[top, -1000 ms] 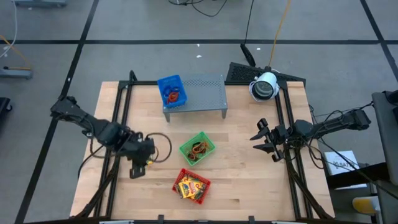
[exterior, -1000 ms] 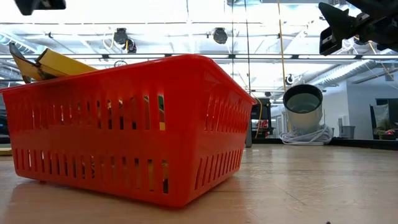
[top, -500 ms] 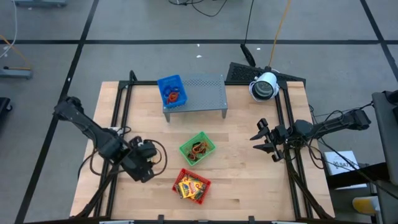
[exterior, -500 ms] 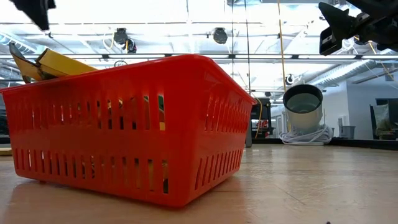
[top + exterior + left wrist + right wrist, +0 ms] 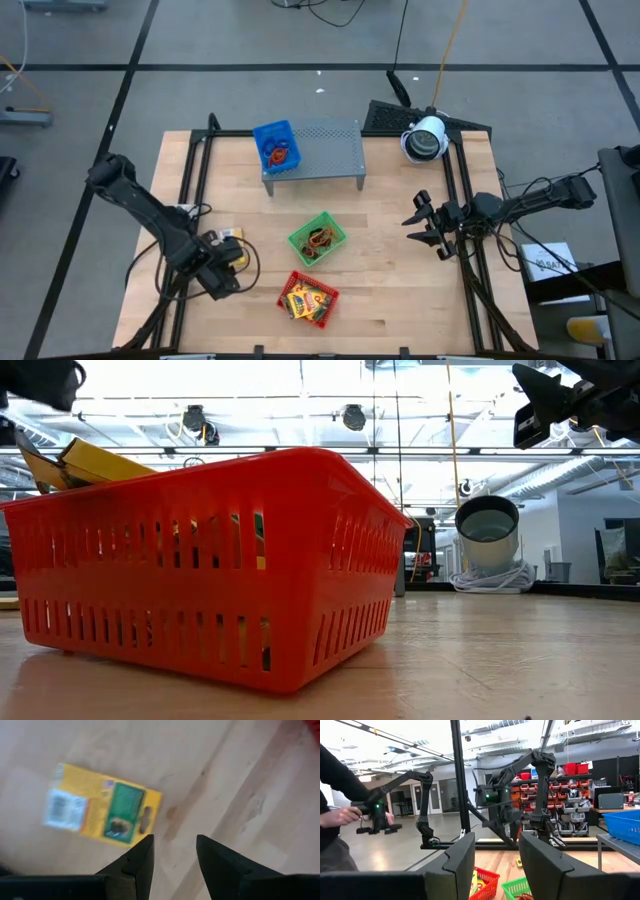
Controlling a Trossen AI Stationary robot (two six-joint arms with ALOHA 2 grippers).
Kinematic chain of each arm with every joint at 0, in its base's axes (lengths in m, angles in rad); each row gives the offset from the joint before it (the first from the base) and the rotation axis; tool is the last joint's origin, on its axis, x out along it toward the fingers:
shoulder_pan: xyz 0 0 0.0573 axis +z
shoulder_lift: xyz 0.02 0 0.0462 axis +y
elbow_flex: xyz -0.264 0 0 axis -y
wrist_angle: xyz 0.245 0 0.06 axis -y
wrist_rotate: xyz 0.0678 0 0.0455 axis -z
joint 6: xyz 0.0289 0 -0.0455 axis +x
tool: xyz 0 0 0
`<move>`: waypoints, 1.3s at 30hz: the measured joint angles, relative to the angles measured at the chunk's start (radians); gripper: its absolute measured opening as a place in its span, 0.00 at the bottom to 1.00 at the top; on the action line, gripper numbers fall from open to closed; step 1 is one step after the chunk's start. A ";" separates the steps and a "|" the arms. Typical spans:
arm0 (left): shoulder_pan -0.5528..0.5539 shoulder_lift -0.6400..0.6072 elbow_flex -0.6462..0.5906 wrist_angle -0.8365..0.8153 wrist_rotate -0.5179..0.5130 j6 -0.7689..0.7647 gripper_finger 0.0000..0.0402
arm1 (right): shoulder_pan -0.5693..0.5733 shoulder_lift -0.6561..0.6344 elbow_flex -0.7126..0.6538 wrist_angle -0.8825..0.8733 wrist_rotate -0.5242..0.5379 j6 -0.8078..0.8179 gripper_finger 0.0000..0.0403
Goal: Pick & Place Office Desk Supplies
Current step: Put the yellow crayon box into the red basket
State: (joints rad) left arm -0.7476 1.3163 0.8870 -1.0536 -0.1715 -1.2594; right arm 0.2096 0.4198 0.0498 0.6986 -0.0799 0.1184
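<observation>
Left wrist view alone shows the left gripper [image 5: 174, 851] empty, fingers parted, above a yellow packet [image 5: 102, 806] on the tabletop [image 5: 210, 780]. Overhead, the red tray [image 5: 311, 299] near the front edge holds more packets, and the right gripper [image 5: 426, 223] waits open by the right edge.

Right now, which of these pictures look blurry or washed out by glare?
Left wrist view: the yellow packet on the wood is smeared soft. Low view: ceiling lights blow the background white above the red tray, which stays sharp. Right wrist view: bright overhead glare, the room hazy. High view: even light, clear throughout.
</observation>
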 joint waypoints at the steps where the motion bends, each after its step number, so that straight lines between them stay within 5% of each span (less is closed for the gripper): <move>1: 0.001 0.000 -0.023 0.042 0.005 0.006 0.38 | 0.000 0.000 0.000 0.000 0.000 0.000 0.35; 10: 0.018 0.000 -0.199 0.304 0.045 0.022 0.38 | 0.000 0.000 0.000 0.000 0.000 0.000 0.35; 39: 0.037 0.000 -0.243 0.321 0.006 0.119 0.38 | 0.000 0.000 0.000 0.000 0.000 0.000 0.35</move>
State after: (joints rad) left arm -0.7105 1.3163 0.6441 -0.7326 -0.1659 -1.1404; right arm 0.2096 0.4202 0.0498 0.6987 -0.0799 0.1184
